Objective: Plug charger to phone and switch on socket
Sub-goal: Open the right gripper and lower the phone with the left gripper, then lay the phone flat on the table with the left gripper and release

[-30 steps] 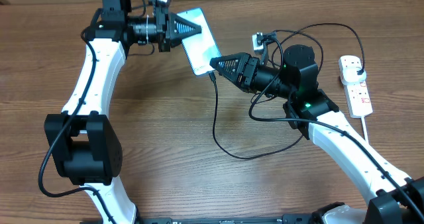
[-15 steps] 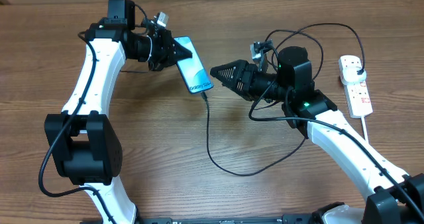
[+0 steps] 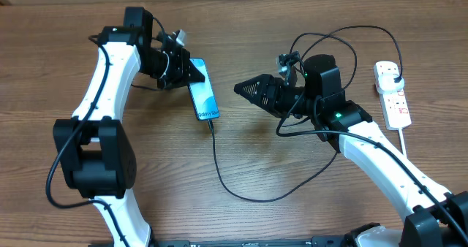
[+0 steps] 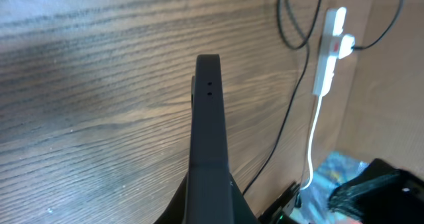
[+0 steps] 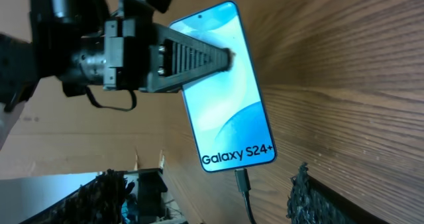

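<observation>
Phone (image 3: 202, 95) is clamped at its top end between the closed fingers of the left gripper (image 3: 194, 73). It is tilted onto one long edge over the wooden table (image 3: 146, 196). Its screen glows light blue and reads "Galaxy S24+" near the lower end. The charger (image 3: 219, 175) has its connector tip (image 5: 241, 179) seated in the port at that lower end. Its thin black cable loops across the table, past the right arm and up to the socket (image 3: 397, 104). A white plug (image 3: 395, 73) sits in the far outlet of this white power strip, which lies near the table's right edge. The right gripper (image 3: 240, 88) hangs just right of the phone, jaws apart, holding nothing.
</observation>
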Controlling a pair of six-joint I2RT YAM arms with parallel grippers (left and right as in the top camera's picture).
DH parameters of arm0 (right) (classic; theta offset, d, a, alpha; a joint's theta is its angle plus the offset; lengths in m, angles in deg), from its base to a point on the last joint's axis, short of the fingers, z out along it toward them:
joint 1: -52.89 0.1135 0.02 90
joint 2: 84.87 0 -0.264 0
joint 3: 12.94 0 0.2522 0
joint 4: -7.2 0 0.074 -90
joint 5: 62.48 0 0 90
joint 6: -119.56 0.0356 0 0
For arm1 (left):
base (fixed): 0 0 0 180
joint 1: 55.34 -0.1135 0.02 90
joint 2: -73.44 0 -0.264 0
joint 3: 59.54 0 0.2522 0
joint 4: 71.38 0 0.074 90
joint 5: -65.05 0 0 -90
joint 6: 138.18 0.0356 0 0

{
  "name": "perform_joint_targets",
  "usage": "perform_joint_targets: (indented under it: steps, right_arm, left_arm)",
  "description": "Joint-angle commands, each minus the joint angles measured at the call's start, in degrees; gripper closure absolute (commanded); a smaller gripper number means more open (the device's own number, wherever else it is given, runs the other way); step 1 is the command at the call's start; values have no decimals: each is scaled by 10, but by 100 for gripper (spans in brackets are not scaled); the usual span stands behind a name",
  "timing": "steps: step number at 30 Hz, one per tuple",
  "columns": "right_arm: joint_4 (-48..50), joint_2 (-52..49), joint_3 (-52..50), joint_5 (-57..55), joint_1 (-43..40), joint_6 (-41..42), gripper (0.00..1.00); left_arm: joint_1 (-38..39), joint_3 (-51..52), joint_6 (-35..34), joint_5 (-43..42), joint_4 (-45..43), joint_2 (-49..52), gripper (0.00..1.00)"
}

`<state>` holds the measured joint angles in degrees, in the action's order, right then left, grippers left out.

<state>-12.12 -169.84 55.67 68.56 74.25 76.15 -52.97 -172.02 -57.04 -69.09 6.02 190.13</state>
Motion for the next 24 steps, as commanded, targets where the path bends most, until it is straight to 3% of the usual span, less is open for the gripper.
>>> perform_joint_targets:
  steps: [1,24]
  right_arm:
    - [-10,4,7,-11,-2,-20,19]
    - [-32,4,6,-12,-2,-33,19]
  left_arm:
    - [-1,-4,51,-25,7,31,96]
    - [0,-4,38,-20,-54,140,96]
